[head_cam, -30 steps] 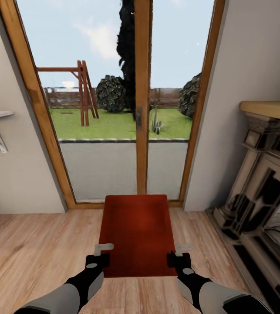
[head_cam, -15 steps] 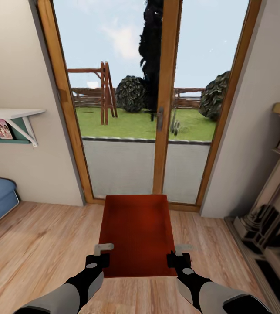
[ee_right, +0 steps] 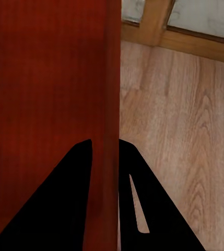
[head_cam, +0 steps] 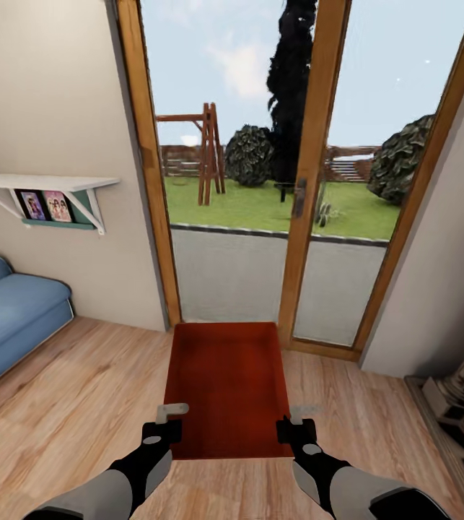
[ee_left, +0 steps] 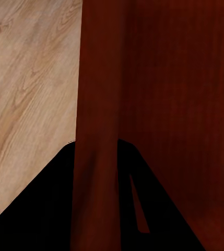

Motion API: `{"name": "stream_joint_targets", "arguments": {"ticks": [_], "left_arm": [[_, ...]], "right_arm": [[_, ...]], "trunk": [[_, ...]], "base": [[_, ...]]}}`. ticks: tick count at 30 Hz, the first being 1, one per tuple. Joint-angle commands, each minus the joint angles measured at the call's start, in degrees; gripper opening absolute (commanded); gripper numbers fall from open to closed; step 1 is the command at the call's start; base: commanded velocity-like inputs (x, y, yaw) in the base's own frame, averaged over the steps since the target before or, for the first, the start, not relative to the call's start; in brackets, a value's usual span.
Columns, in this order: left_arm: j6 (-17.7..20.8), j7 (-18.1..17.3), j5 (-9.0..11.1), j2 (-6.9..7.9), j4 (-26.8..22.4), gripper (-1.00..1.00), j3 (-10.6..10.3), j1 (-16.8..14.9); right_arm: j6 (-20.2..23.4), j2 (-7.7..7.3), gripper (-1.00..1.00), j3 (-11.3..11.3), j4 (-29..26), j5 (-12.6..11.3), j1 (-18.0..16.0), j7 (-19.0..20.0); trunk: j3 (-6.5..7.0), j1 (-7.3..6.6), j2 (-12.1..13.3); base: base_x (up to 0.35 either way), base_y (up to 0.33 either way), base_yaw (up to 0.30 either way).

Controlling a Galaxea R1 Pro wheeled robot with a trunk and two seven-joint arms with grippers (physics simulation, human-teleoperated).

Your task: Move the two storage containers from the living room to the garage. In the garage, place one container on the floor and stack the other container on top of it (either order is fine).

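Observation:
One orange-red storage container (head_cam: 228, 383) hangs in front of me above the light wood plank floor (head_cam: 66, 404) of the living room. My left gripper (head_cam: 165, 422) is shut on its left wall, my right gripper (head_cam: 296, 422) on its right wall. In the left wrist view the thin red wall (ee_left: 96, 130) runs between the dark fingers (ee_left: 49, 209). The right wrist view shows the other wall (ee_right: 109, 104) pinched the same way. The second container is out of view.
Wood-framed glass doors (head_cam: 311, 180) stand straight ahead with a garden behind them. A blue sofa (head_cam: 8, 310) and a wall shelf (head_cam: 44, 184) are at the left. The fireplace edge (head_cam: 455, 404) sits at the lower right.
The whole view has swung to the left: the doors and fireplace slid right and the sofa and shelf came in. The container and both grippers hold the same place in the picture.

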Motion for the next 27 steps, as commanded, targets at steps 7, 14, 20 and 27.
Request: {"name": "stream_joint_targets", "arguments": {"ticks": [7, 14, 20, 27], "left_arm": [[0.0, 0.1, 1.2, -0.01, -0.1, -1.0, 2.6, -0.1], [0.0, 0.1, 1.2, 0.02, -0.1, -1.0, 2.6, -0.1], [0.0, 0.1, 1.2, 0.07, -0.1, -1.0, 2.6, -0.1], [0.0, 0.1, 1.2, 0.08, -0.1, -1.0, 2.6, -0.1]], "right_arm": [[-0.5, -0.21, -1.0, -0.4, 0.2, -1.5, 0.0, -0.3], [-0.5, -0.21, -1.0, -0.4, 0.2, -1.5, 0.0, -0.3], [-0.5, -0.21, -1.0, -0.4, 0.2, -1.5, 0.0, -0.3], [-0.5, -0.21, -1.0, -0.4, 0.2, -1.5, 0.0, -0.3]], "trunk": [[-0.07, -0.02, -0.1], [-0.07, -0.02, -0.1], [-0.07, -0.02, -0.1], [-0.07, -0.02, -0.1]], "base": [[-0.223, -0.188, 0.28], [-0.228, -0.195, 0.28], [-0.214, -0.19, 0.28], [-0.039, -0.037, 0.28]]}}
